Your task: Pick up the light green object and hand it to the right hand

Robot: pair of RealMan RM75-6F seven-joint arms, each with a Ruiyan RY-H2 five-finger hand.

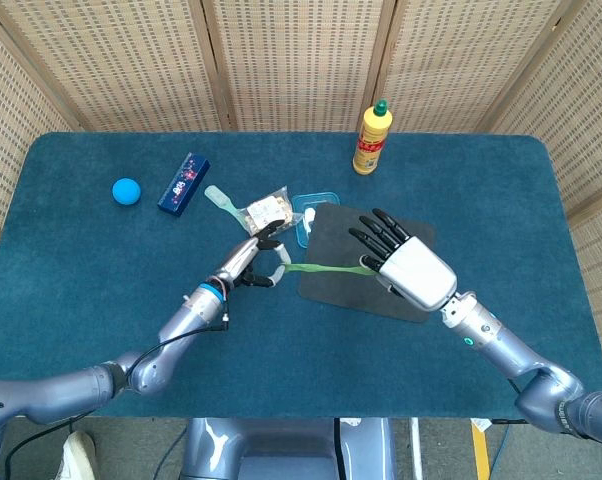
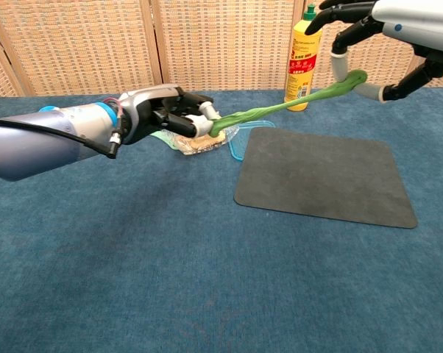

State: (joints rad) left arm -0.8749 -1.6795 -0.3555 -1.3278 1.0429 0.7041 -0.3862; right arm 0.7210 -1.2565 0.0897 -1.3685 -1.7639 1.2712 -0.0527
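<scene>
The light green object (image 1: 321, 267) (image 2: 280, 109) is stretched into a long thin strip in the air between both hands. My left hand (image 1: 249, 262) (image 2: 166, 118) grips its left end, above the table next to the snack packet. My right hand (image 1: 406, 265) (image 2: 387, 37) hovers over the dark mat (image 1: 326, 285) (image 2: 324, 176) and pinches the strip's right end between thumb and a finger, with the other fingers spread.
A yellow bottle (image 1: 372, 137) (image 2: 302, 55) stands at the back. A snack packet (image 1: 265, 212), a clear blue lid (image 1: 307, 207) and a pale mint piece (image 1: 219, 198) lie left of the mat. Further left are a dark blue box (image 1: 184, 183) and a blue ball (image 1: 127, 191).
</scene>
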